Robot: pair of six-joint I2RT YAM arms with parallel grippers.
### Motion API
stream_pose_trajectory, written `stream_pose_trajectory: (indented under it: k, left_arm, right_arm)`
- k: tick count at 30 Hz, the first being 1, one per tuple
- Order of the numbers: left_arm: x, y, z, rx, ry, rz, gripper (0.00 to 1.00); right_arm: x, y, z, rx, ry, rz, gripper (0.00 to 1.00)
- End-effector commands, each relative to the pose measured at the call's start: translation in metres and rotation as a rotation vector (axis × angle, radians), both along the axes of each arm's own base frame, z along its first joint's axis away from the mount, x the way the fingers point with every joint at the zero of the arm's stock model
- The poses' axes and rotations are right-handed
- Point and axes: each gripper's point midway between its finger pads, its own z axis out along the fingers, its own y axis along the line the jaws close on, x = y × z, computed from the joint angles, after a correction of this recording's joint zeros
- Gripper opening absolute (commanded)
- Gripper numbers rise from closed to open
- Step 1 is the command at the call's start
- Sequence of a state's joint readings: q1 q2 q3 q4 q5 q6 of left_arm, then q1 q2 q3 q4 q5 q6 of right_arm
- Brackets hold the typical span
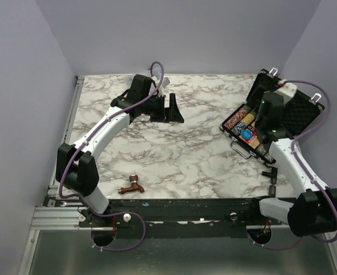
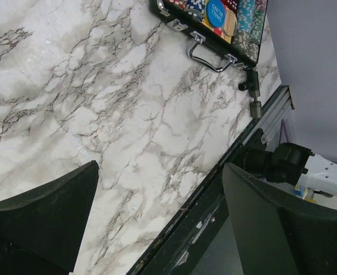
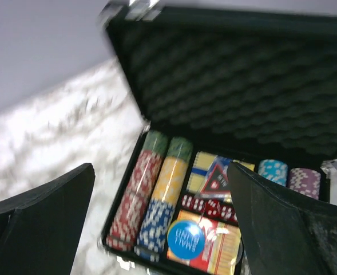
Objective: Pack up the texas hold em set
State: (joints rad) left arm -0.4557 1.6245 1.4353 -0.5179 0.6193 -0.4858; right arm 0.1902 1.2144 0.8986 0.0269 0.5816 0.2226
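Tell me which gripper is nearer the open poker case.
Right. The right gripper hovers at the case; the left gripper is far off across the table.

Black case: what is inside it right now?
Chip rows, a card box, red dice and a blue disc lie in the case. The right claw's finger hides its near right corner.
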Motion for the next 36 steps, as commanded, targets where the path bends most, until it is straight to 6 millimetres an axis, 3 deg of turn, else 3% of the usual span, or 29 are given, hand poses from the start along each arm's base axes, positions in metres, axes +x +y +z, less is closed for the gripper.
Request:
stream_pose_trajectory:
  k: [1, 4, 11, 19, 26, 36]
  left_arm:
    - [-0.003, -0.004, 0.023, -0.031, -0.046, -0.027, 0.89]
    - [-0.004, -0.005, 0.024, -0.034, -0.048, -0.03, 0.89]
    - [-0.006, -0.007, 0.025, -0.051, -0.037, -0.044, 0.89]
    - [-0.006, -0.007, 0.025, -0.049, -0.038, -0.048, 0.89]
    - [-0.007, -0.01, 0.022, -0.059, -0.018, -0.056, 0.89]
    - [-0.008, -0.01, 0.024, -0.061, -0.022, -0.06, 0.89]
  right_arm:
    - [0.002, -0.049, 0.055, 0.252, -0.248, -0.207, 1.0]
    - [0.009, -0.08, 0.082, 0.212, -0.274, -0.3, 1.0]
    - [0.051, -0.113, 0.092, 0.147, -0.234, -0.36, 1.0]
    - [0.087, -0.139, 0.073, 0.187, -0.206, -0.356, 1.0]
    - [0.089, -0.15, 0.064, 0.168, -0.223, -0.369, 1.0]
    - [0.09, -0.157, 0.03, 0.18, -0.181, -0.379, 1.0]
